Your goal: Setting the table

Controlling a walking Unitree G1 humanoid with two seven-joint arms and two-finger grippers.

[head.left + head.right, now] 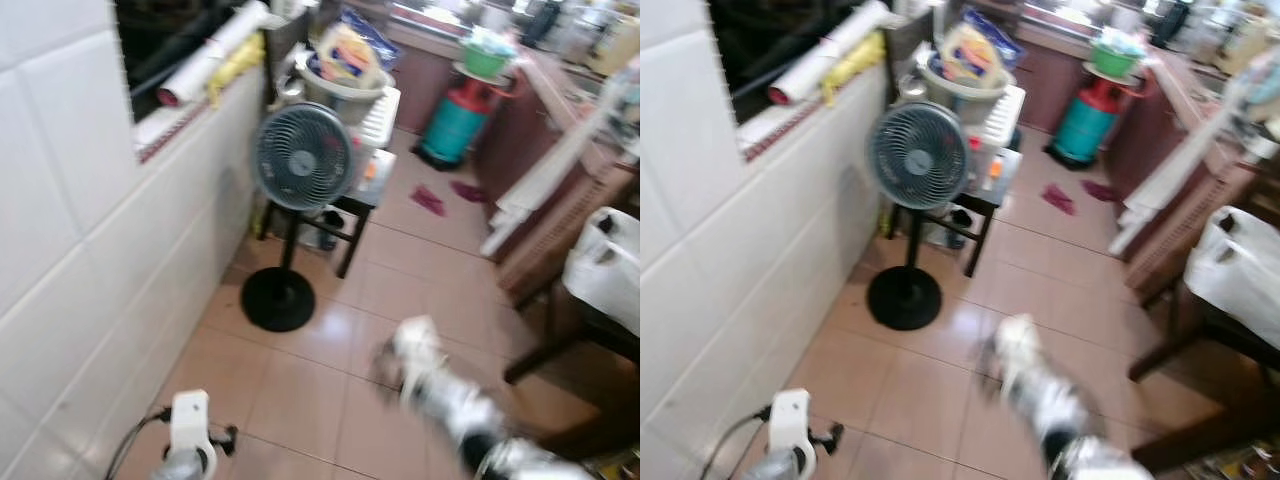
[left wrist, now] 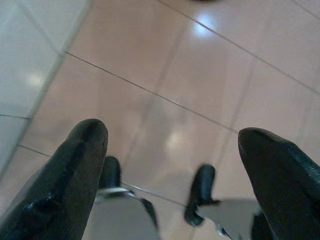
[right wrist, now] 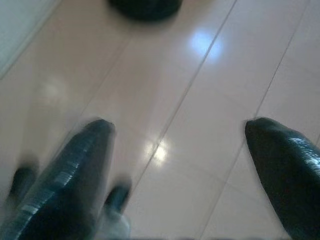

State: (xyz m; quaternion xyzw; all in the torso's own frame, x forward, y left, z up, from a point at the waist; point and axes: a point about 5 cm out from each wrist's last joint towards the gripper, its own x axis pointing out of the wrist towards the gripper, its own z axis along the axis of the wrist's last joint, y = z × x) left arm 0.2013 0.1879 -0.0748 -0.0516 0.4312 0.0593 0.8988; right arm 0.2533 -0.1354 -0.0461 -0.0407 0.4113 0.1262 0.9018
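While both arms hang low over tile floor (image 1: 330, 390), left gripper (image 2: 172, 165) fingers wide, right gripper (image 3: 177, 160) fingers wide, both empty. Fan (image 1: 302, 157) mid-left by wall. Chair (image 1: 585, 325) right, white bag (image 1: 608, 265) on it. Gas cylinder (image 1: 455, 122) far.

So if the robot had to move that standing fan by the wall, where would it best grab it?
Probably the thin black pole between the fan head and its round base, coming from the open floor side. The pole is upright and slim enough for two fingers, while the grille is wide and rounded, and the white tiled wall blocks the other side.
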